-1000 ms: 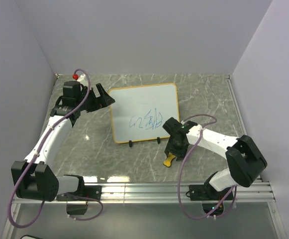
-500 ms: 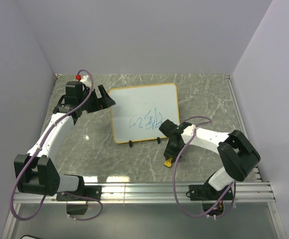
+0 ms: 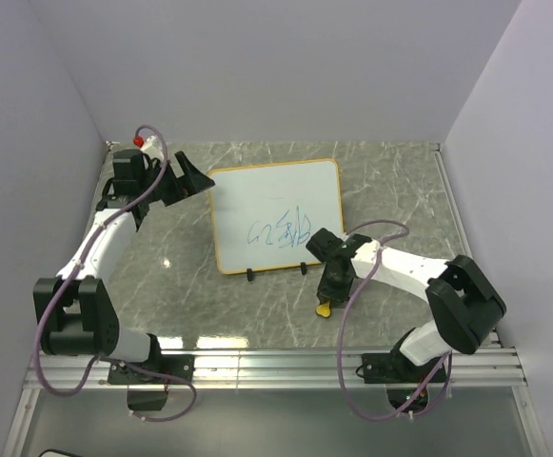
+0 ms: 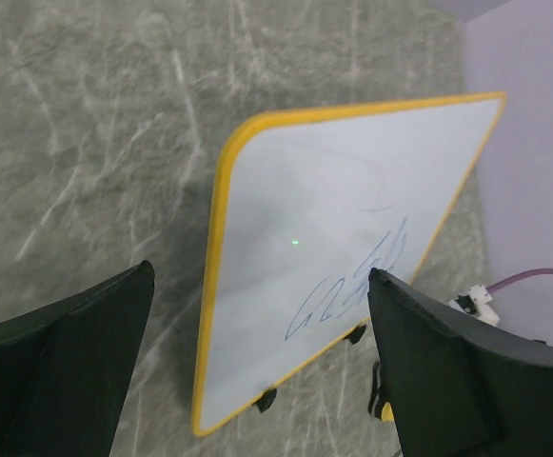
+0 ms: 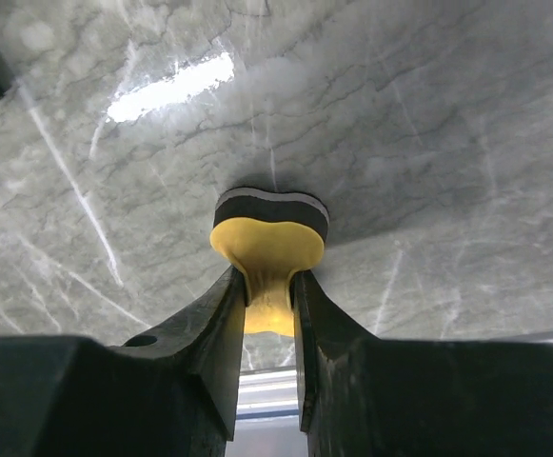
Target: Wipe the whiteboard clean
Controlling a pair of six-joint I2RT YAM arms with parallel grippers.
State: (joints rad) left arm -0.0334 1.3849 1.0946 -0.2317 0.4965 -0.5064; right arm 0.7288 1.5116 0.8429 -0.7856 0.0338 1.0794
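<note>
The whiteboard (image 3: 276, 214) is set near the middle of the marble table (image 3: 400, 186), with blue scribbles marked on its lower part. The left gripper (image 3: 188, 177) is held wide open beside the board's far left corner, clear of it. The yellow eraser (image 5: 268, 243) is pinched at its narrow waist by the right gripper (image 5: 269, 309), just in front of the board's near right corner.

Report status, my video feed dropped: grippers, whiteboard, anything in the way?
Right gripper shut on yellow eraser. Left gripper open at left edge of whiteboard. Board standing on clip feet, blue scribbles unerased. Nothing between eraser and board.
</note>
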